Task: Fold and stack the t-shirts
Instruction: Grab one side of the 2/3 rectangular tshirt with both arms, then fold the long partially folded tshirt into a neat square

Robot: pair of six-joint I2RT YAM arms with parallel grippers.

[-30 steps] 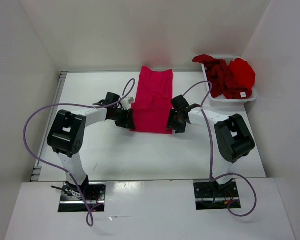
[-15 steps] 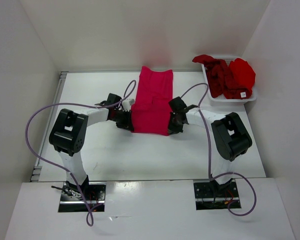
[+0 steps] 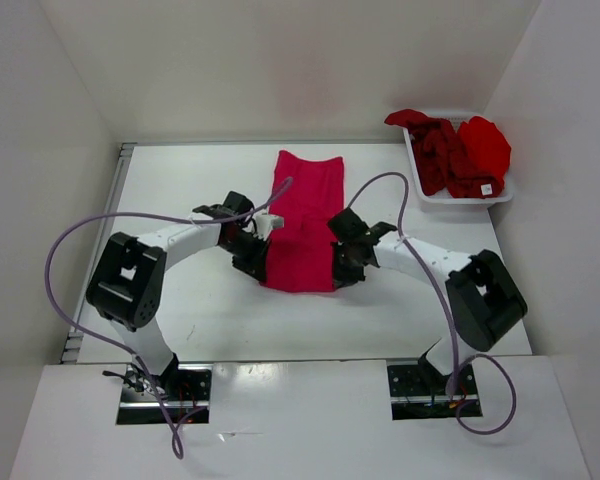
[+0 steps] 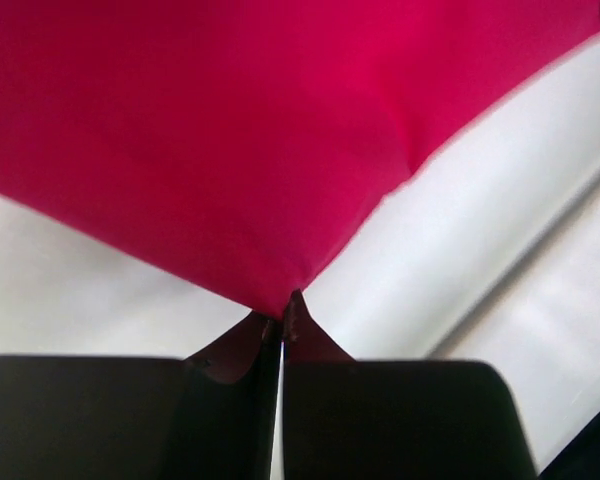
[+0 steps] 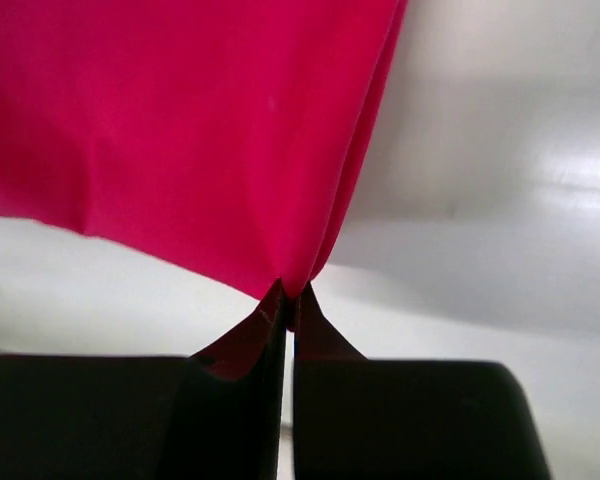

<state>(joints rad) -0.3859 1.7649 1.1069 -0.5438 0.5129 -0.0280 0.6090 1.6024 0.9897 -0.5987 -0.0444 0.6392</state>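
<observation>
A: Grip status?
B: My left fingers (image 4: 292, 335) pinch the near-left corner of the crimson t-shirt (image 3: 305, 215) on the desk (image 3: 180, 190); my right fingers (image 5: 300, 318) pinch its near-right corner.
A: Doing it well?
B: I'd raise both evenly, hem taut, and fold it far. The other t-shirts (image 3: 460, 150) sit in the far-right basket (image 3: 460, 200).

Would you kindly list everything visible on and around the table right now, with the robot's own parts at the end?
crimson t-shirt: one, pinkish-crimson, a long strip at the table's centre
maroon t-shirt: one, dark maroon, crumpled in the basket's left side
red t-shirt: one, bright red, crumpled in the basket's right side
basket: one, white, far right of the table
table: one, white
cables: two, purple, one looping along each arm
left gripper: one, black, shut on the crimson t-shirt's near left corner
right gripper: one, black, shut on its near right corner
</observation>
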